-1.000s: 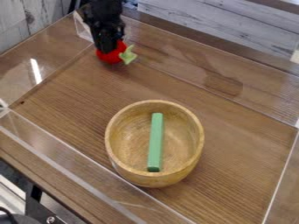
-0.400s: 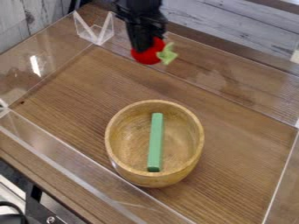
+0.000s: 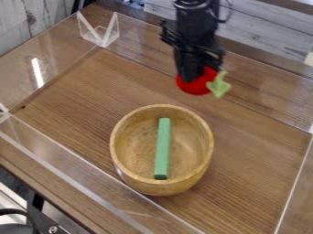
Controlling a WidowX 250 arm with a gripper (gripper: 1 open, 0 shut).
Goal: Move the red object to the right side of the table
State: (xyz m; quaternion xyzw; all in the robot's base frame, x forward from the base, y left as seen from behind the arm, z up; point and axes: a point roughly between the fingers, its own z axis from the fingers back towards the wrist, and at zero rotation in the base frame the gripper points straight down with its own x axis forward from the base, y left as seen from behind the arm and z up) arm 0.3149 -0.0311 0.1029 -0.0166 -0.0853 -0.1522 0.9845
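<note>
The red object (image 3: 199, 83) is a small round red toy fruit with a green leafy tip (image 3: 221, 88) sticking out to its right. My black gripper (image 3: 196, 77) points straight down and is shut on it, holding it just above the dark wood-grain table (image 3: 73, 101), at the far side a little right of centre. The fingers cover the top of the fruit. It hangs beyond the far rim of the wooden bowl.
A round wooden bowl (image 3: 162, 149) with a green stick (image 3: 163, 146) lying in it stands at the centre front. Low clear acrylic walls (image 3: 98, 29) border the table, with a clear bracket at the back left.
The gripper has carried the red object from the far left of the table rightward, past the middle, lifting it slightly off the surface.
</note>
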